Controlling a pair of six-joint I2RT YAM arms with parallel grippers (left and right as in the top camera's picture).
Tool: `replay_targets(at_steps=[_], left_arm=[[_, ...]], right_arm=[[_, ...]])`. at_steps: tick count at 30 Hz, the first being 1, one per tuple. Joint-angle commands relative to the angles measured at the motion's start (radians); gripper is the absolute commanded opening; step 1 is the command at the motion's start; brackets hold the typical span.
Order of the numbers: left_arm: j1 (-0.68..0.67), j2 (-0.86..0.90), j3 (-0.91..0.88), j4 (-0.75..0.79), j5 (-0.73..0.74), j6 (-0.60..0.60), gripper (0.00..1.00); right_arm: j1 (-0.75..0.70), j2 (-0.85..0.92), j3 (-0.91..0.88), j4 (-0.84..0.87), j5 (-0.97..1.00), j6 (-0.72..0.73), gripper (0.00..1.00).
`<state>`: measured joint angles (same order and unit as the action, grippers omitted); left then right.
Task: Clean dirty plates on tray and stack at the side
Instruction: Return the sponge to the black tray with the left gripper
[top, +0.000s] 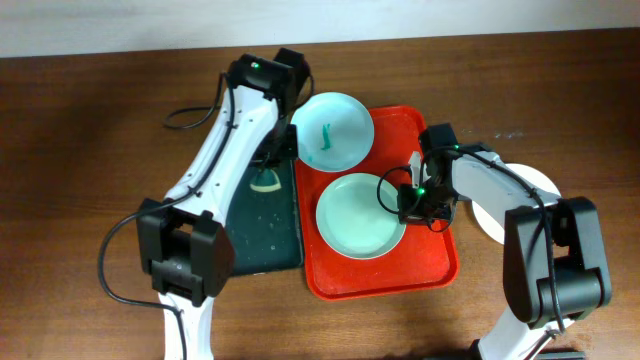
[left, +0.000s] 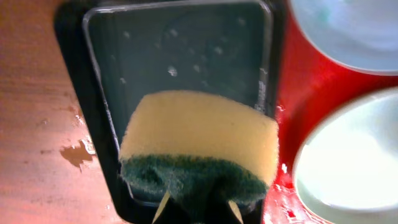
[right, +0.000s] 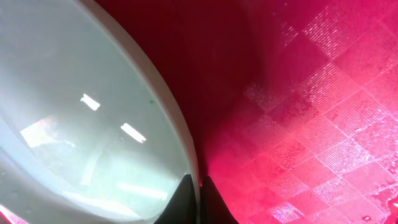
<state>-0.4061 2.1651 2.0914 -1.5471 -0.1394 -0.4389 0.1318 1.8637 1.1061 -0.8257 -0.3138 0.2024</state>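
The red tray (top: 430, 270) holds two pale-mint plates. The far plate (top: 333, 130) has a teal smear in its centre. The near plate (top: 358, 215) shows no smear. My right gripper (top: 408, 200) is shut on the near plate's right rim; the right wrist view shows the fingers (right: 198, 199) pinching the rim of that plate (right: 81, 112) over the tray (right: 311, 112). A third white plate (top: 535, 185) lies right of the tray, partly hidden by the right arm. My left gripper (left: 199, 214) is shut on a yellow-and-green sponge (left: 199, 134) above the black tray (left: 180, 50).
The black tray (top: 262, 225) lies left of the red tray, with water drops in it. A small puddle (left: 78, 152) sits on the wooden table beside it. Cables run along the left arm at the back left.
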Motion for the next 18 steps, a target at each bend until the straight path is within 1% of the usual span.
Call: replay_targets(at_steps=[1,5,8,9,11,13,14,18], left_arm=[[0.029,-0.003,-0.158,0.097,-0.046,-0.008,0.00],[0.043,-0.003,-0.343,0.241,-0.040,-0.009,0.00],[0.050,-0.004,-0.383,0.259,-0.030,-0.008,0.00],[0.049,-0.008,-0.380,0.253,-0.029,-0.009,0.07],[0.050,-0.034,-0.372,0.240,-0.015,-0.008,0.31],[0.050,-0.067,-0.368,0.229,-0.002,-0.008,0.43],[0.051,-0.092,-0.368,0.226,0.005,-0.008,0.50],[0.060,-0.211,-0.368,0.201,0.016,-0.008,0.57]], right_arm=[[-0.006,0.015,-0.017,-0.007,0.063,-0.009,0.04],[-0.006,0.015,-0.017,-0.008,0.063,-0.009,0.04],[-0.006,0.015,-0.017,-0.007,0.063,-0.009,0.04],[-0.006,0.015,-0.017,-0.007,0.063,-0.009,0.04],[-0.006,0.015,-0.017,-0.007,0.063,-0.009,0.04],[-0.006,0.015,-0.017,-0.006,0.063,-0.008,0.05],[-0.006,0.015,-0.017,-0.007,0.062,-0.008,0.05],[-0.006,0.015,-0.017,0.005,0.062,-0.008,0.05]])
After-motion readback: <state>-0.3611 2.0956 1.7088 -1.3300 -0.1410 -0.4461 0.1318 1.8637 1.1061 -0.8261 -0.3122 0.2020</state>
